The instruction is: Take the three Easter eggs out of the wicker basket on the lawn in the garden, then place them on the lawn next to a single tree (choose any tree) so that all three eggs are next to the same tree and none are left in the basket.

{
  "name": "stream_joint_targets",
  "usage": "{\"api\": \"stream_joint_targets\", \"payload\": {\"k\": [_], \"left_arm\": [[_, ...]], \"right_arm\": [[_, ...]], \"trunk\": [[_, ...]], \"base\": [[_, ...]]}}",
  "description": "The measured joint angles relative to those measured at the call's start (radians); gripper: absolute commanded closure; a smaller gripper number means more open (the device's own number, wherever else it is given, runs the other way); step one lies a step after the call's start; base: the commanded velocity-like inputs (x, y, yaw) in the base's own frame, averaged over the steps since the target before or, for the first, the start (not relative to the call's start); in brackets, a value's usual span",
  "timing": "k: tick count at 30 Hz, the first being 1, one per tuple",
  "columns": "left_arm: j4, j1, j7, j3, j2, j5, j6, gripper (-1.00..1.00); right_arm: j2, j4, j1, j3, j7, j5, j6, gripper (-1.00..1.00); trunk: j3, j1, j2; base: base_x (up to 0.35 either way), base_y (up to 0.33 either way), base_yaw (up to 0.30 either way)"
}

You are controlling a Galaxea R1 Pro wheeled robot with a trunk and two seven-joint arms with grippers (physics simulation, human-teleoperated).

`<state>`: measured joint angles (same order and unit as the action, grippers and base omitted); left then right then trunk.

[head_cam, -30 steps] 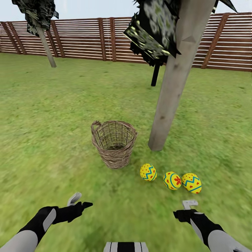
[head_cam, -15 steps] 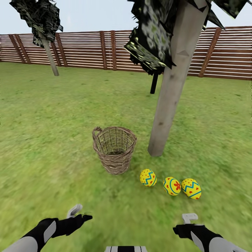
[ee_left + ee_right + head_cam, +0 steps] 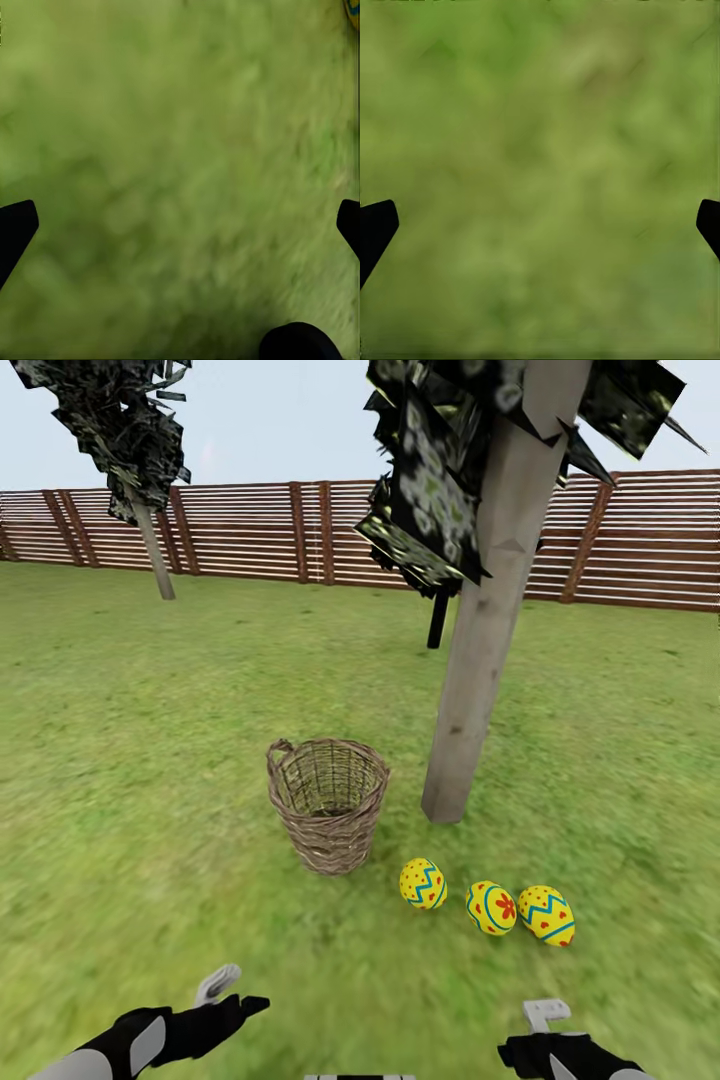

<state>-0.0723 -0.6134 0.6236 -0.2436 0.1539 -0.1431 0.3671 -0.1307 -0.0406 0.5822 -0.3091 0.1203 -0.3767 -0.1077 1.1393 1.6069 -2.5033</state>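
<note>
Head camera has tilted up; eggs (image 3: pixel 488 901) lie unmoved by tree (image 3: pixel 478 660), basket (image 3: pixel 327 801) empty. Wrist views add: left gripper (image 3: pixel 180 225) and right gripper (image 3: pixel 540 225) jaws wide over lawn (image 3: pixel 150 760).

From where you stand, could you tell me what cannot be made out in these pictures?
- Wicker basket bottom, head view: its near wall hides the floor, so emptiness is unconfirmed.
- Right gripper, head view: cut off by the bottom edge.
- Tree crown, head view: cut off by the top edge.
- Lawn, both wrist views: too blurred for detail.
- Yellow sliver, left wrist view: cut by the corner; likely one of the Easter eggs.
</note>
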Motion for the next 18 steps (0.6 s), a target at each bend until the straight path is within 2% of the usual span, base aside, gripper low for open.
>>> {"api": "stream_joint_targets", "payload": {"k": [6,8,11,13,18], "left_arm": [[0.004,0.0,-0.001,-0.001,0.011,-0.001,-0.001,-1.0],[0.005,0.0,-0.019,-0.001,0.011,-0.001,-0.001,-1.0],[0.006,0.0,-0.124,0.0,0.0,-0.001,-0.003,-1.0],[0.006,0.0,-0.172,0.0,-0.011,-0.001,-0.01,-1.0],[0.008,0.0,-0.209,-0.001,-0.022,-0.004,-0.021,-1.0]], "right_arm": [[-0.001,0.0,-0.01,0.0,-0.003,0.005,0.0,-1.0],[0.0,0.0,-0.024,0.0,-0.004,0.004,0.001,-1.0],[-0.001,0.0,-0.036,-0.001,-0.004,0.012,0.0,-1.0],[-0.001,-0.001,-0.038,-0.001,-0.004,0.014,0.0,-1.0],[0.0,0.0,-0.04,-0.001,-0.004,0.013,0.001,-1.0]], "trunk": [[-0.023,-0.003,0.001],[-0.031,-0.004,0.002],[-0.043,-0.005,0.003],[-0.05,-0.006,0.003],[-0.068,-0.018,0.024]], "base": [[0.0,0.0,0.0],[0.0,0.0,0.0],[0.0,0.0,0.0],[0.0,0.0,0.0],[0.0,0.0,0.0]]}}
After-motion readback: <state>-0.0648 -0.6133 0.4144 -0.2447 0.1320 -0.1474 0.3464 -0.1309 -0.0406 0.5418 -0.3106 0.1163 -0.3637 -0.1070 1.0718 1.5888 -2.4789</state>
